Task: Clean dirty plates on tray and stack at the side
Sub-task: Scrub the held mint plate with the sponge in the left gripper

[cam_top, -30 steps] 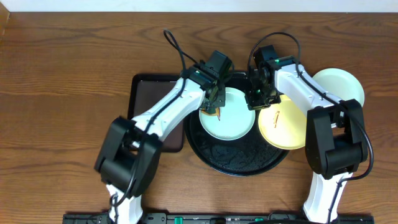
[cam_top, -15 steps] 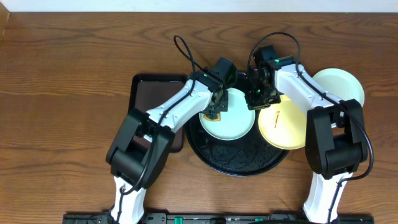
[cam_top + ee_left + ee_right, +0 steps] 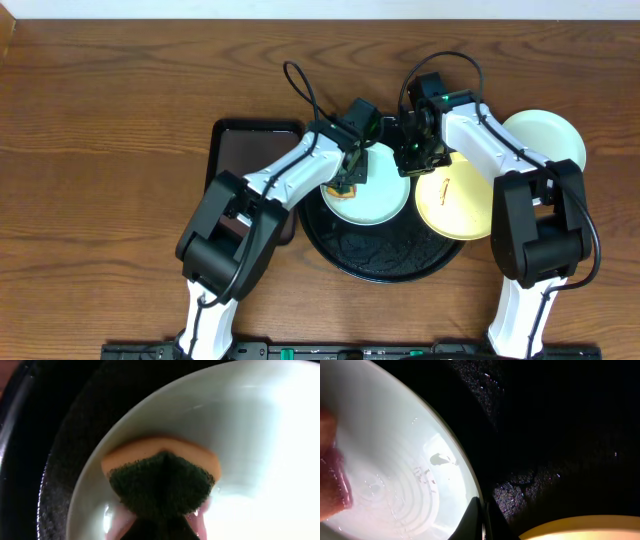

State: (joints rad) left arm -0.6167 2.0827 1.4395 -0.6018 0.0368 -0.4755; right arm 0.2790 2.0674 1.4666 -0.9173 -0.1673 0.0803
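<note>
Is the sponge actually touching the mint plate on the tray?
Touching. The left wrist view shows the sponge pressed onto the mint plate, its orange layer flattened against the surface with no gap.

Robot lab bench: 2 white arms (image 3: 285, 165), mint plate under left pincer (image 3: 349, 180), mounting rail (image 3: 300, 352) behind it.

White-shelled arms (image 3: 285, 170) carry bulky black joints, looping black cables (image 3: 296, 82) and small green wrist lights (image 3: 437, 98).

A brown rectangular tray (image 3: 240, 150) lies on the wooden table (image 3: 100, 150), plus a sponge (image 3: 160, 480).
</note>
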